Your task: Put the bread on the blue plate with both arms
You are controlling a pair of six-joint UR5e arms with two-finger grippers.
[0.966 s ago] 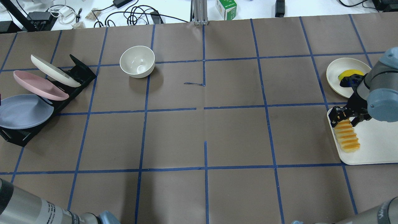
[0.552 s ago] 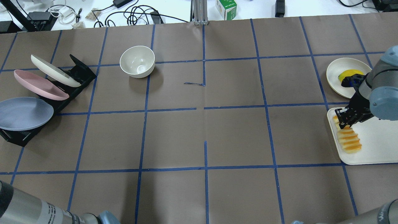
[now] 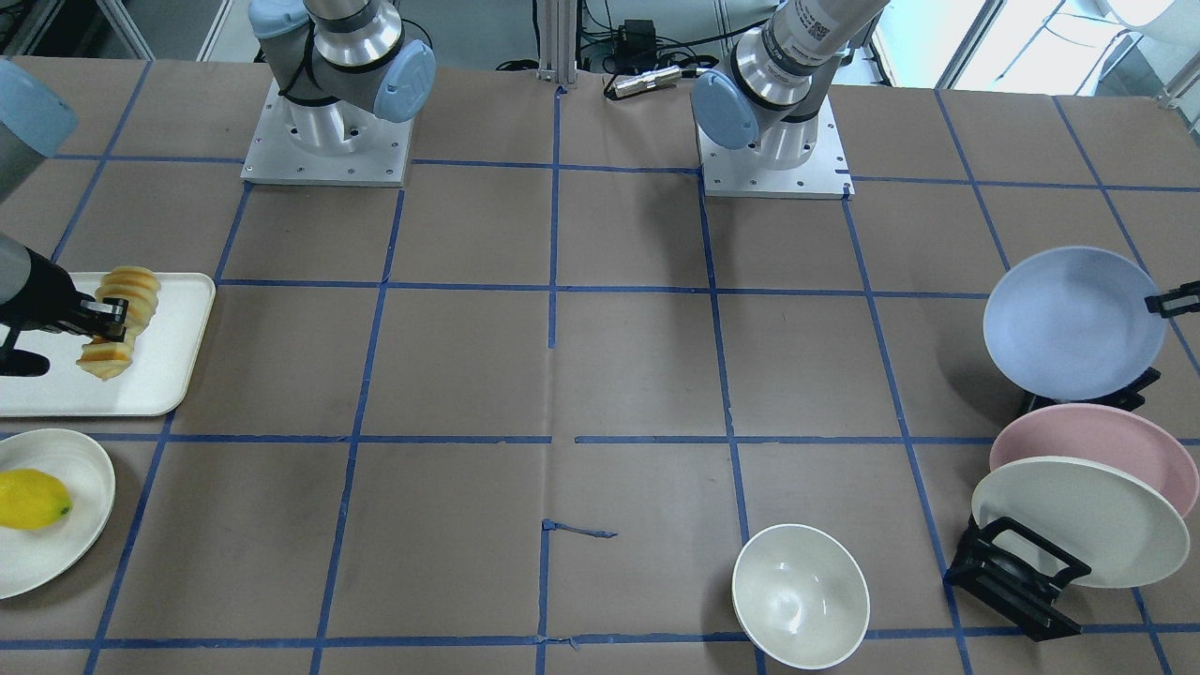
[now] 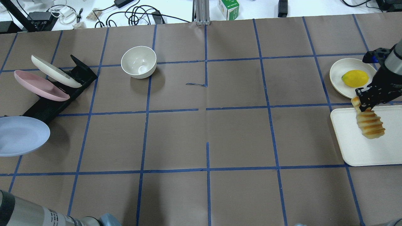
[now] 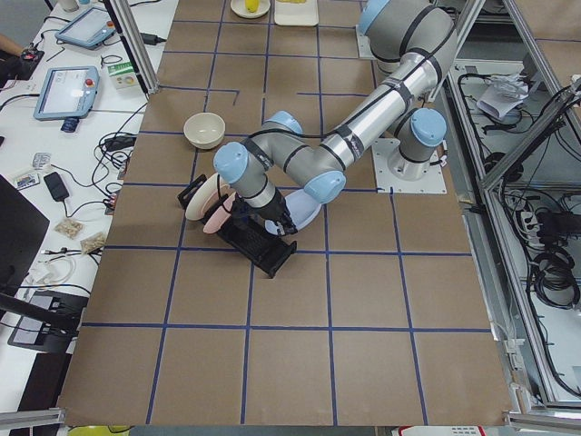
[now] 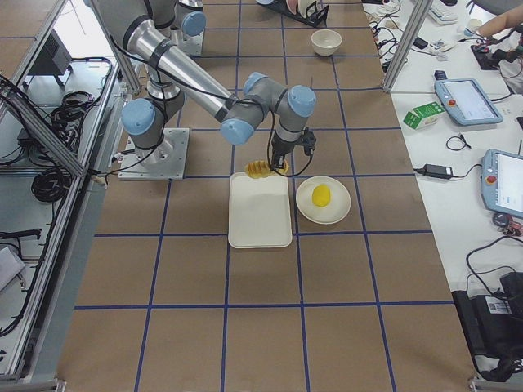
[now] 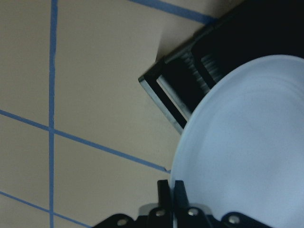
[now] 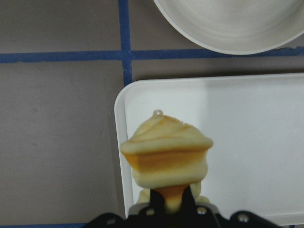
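Inspection findings for you. Sides are the robot's own.

1. Your right end effector (image 4: 364, 101) was closed on 1 end of the bread (image 4: 370, 124). The loaf hung from it, raised clear of the white tray (image 4: 355, 153). It was over the tray's half nearer the centre of the worktop (image 4: 207, 131), close to the worktop's right edge.
2. Your left end effector (image 7: 171, 190) was pinched shut on the rim of the blue plate (image 4: 22, 135). The plate was out of the black rack (image 4: 47, 106), just beside the rack's end nearer the robot, at the worktop's left edge. It was tilted. You could not tell from these views whether its lower rim touched the worktop.
3. 2 plates stood slanted in the rack: the pink plate (image 4: 37, 86) and, beyond it, the cream-white plate (image 4: 53, 70).
4. A lemon (image 4: 355, 78) lay on a small cream dish (image 4: 336, 70), just beyond the tray toward the far right corner.
5. A cream bowl (image 4: 138, 61) stood upright near the far edge, left of centre, well apart from both arms.
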